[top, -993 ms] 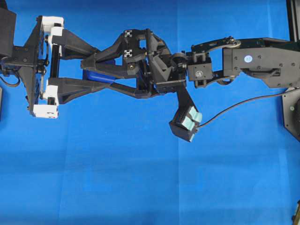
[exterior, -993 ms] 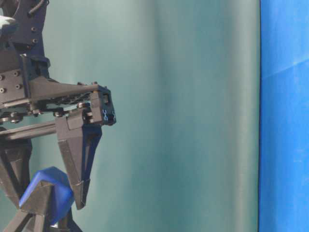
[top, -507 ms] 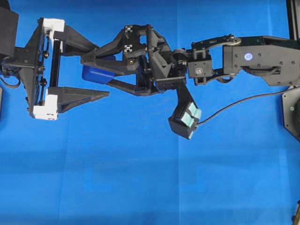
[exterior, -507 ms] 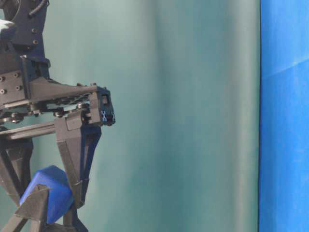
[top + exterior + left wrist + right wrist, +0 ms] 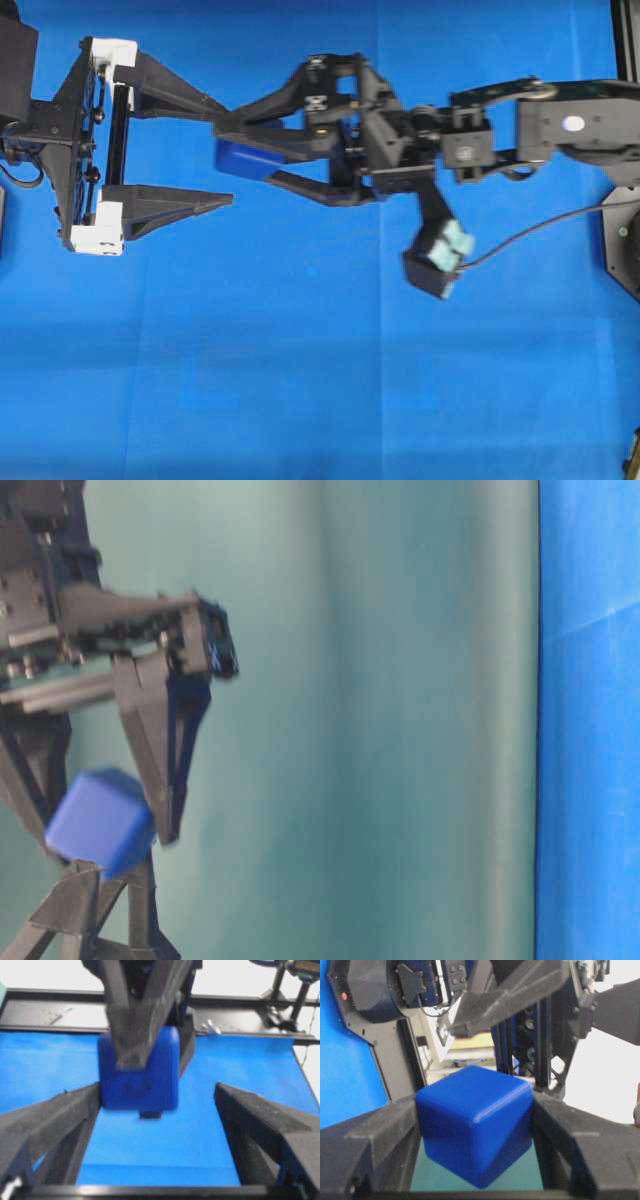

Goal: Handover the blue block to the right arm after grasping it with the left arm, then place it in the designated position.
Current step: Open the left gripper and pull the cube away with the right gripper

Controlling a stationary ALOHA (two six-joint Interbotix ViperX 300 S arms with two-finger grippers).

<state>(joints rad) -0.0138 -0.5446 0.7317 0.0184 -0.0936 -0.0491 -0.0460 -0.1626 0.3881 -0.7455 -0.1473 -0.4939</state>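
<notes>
The blue block (image 5: 243,158) sits pinched between the two black fingers of the right hand (image 5: 250,152), which reaches in from the right of the overhead view and holds the cube clear above the blue cloth (image 5: 300,380) on the bench. In the right wrist view the block (image 5: 475,1122) fills the gap between the fingers (image 5: 367,1150), one finger pressed on each side face, with one rounded corner turned toward the camera.

The left hand (image 5: 228,150) is spread wide, its white-trimmed frame at the left edge of the overhead view. Its upper finger tip lies just beside the right hand's upper finger; its lower finger (image 5: 175,205) points out below the block and stands apart from it. From the left wrist the block (image 5: 140,1072) shows its face with the faint embossed mark; the left finger (image 5: 55,1125) is very close to the block's lower left edge, contact uncertain because of blur, while the right finger (image 5: 270,1130) is well apart, leaving open cloth between it and the block.

In the table-level view the block (image 5: 100,822) hangs in mid-air against the pale green backdrop (image 5: 380,720), with the left hand's fingers just below it
</notes>
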